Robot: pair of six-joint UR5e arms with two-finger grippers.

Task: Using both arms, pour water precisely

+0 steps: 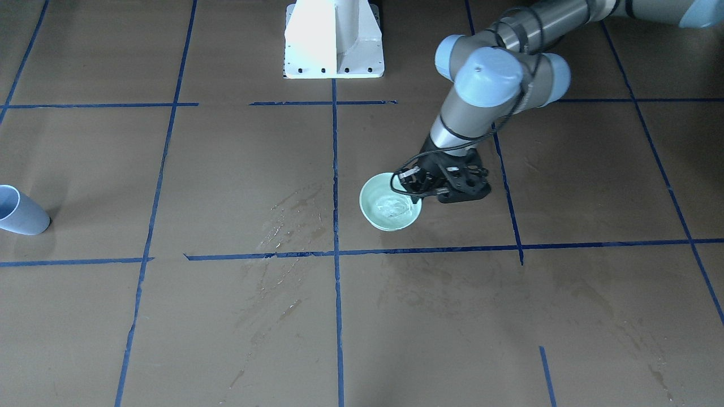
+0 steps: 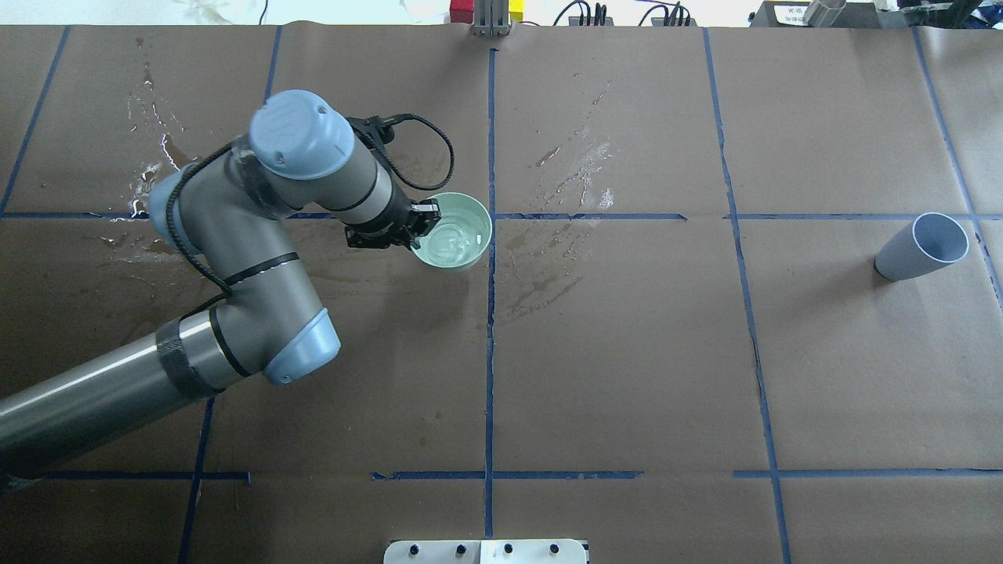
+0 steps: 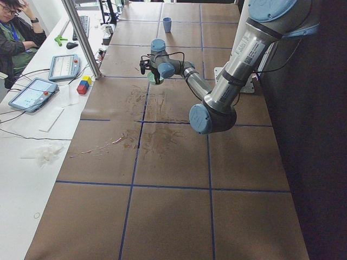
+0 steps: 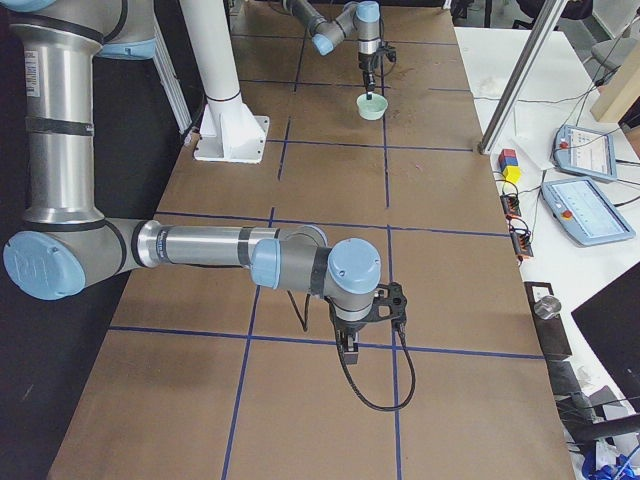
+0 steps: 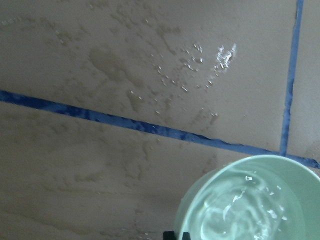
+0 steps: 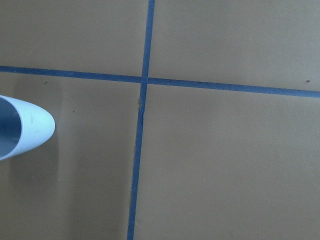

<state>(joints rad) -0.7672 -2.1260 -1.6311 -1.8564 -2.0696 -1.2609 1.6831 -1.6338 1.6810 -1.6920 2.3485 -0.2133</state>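
Our left gripper (image 2: 423, 222) is clamped on the rim of the pale green round bowl (image 2: 476, 210), with one finger inside it and one outside as far as we can see. The clear water (image 2: 450, 241) ripples in that bowl, just beyond the fingertips. Wet splashes (image 2: 580, 168) glisten on the brown paper-covered table (image 2: 627, 352) further out. A grey-blue plastic cup (image 2: 921, 247) stands upright well apart, to that gripper's right. Our right gripper (image 4: 346, 352) points down over the table; we cannot tell whether its fingers are apart or together.
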